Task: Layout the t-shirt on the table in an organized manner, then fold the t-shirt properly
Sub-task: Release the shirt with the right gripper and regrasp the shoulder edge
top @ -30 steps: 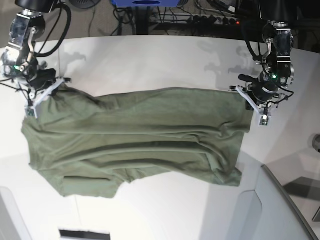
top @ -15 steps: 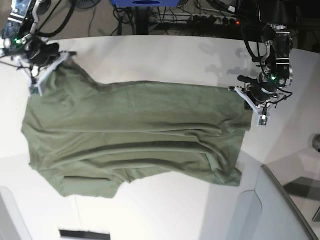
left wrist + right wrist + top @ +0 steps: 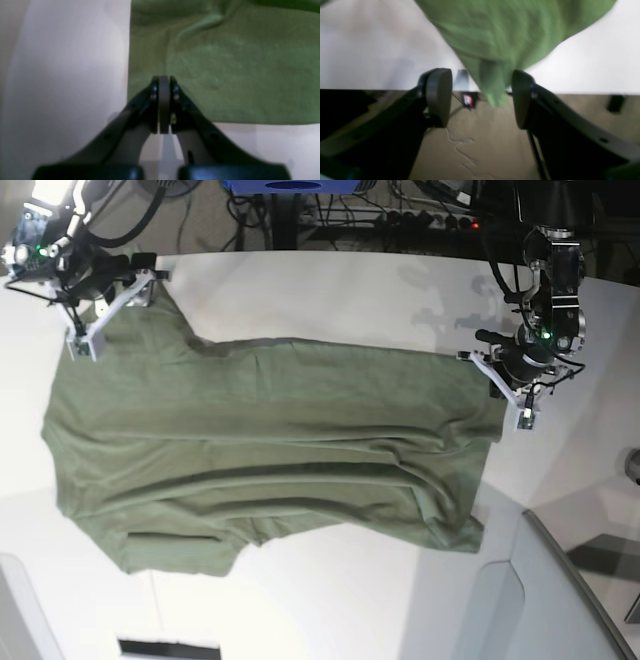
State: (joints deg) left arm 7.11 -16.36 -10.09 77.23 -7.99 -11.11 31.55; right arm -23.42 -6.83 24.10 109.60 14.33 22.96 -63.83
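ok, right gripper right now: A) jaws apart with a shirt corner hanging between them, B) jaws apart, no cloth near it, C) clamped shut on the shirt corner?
A: in the right wrist view the right gripper has its jaws well apart, and a corner of the t-shirt hangs loose between them, over the table edge.

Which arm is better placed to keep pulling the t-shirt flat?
Probably left: the left gripper is shut on the t-shirt corner, while the right gripper stands open, its corner loose between the jaws.

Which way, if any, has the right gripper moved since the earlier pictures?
Yes. The right gripper has moved toward the table's far edge, jaws now open.
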